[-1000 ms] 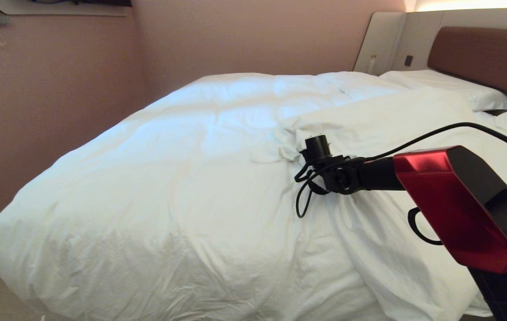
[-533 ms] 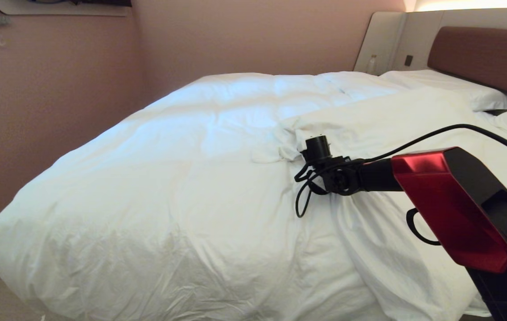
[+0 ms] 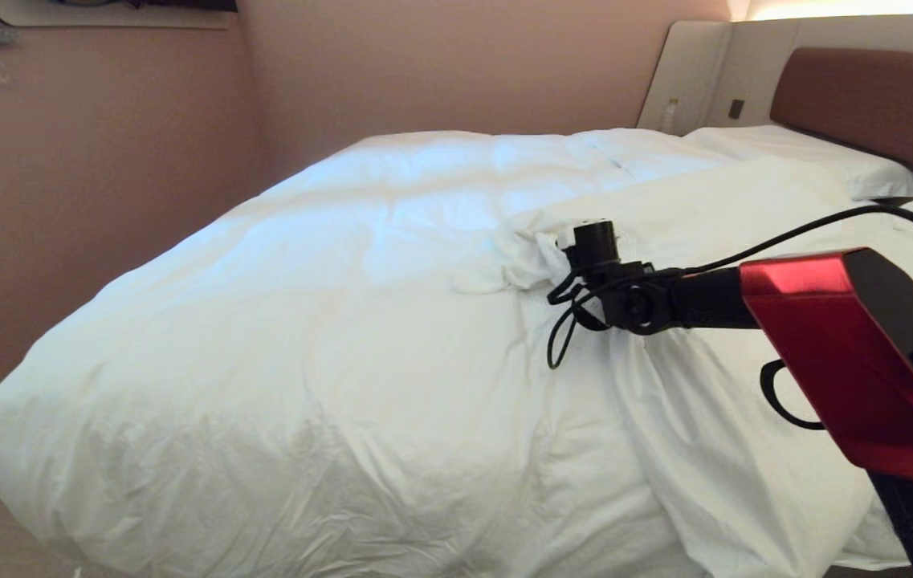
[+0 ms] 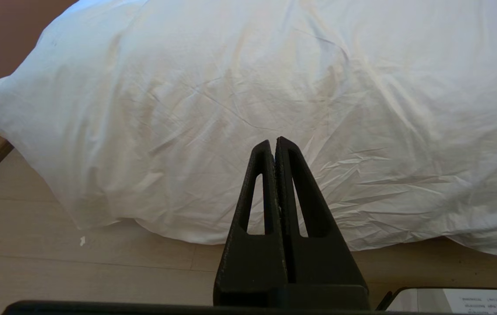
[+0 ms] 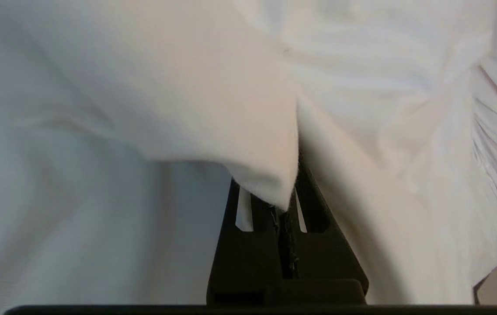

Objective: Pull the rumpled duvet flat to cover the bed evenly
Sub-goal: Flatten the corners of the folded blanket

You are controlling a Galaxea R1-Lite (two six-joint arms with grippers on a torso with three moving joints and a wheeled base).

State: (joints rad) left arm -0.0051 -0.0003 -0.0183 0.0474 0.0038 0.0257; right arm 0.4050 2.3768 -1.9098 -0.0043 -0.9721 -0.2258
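From the head view, the white duvet (image 3: 328, 337) spreads over most of the bed (image 3: 874, 100), smooth and puffy on the robot's left half, while on the right half a folded-back flap lies doubled over, its bunched corner near the middle. The right gripper (image 3: 556, 241) reaches in from the right on a black and red arm, its tips buried at that bunched corner, so this view cannot show how the fingers stand. The right wrist view settles it: the two black fingers (image 5: 248, 245) are pressed together with a corner of white cloth pinched between them, most likely the duvet's folded edge, though so close up it is hard to say which layer. A white pillow (image 3: 809, 156) lies by the brown headboard, seen only from the head camera. The left gripper (image 4: 276, 142) shows only in the left wrist view, closed on nothing, hanging low above the pale wood floor (image 4: 56, 262) and facing the duvet's foot end, which drapes down almost to the boards.
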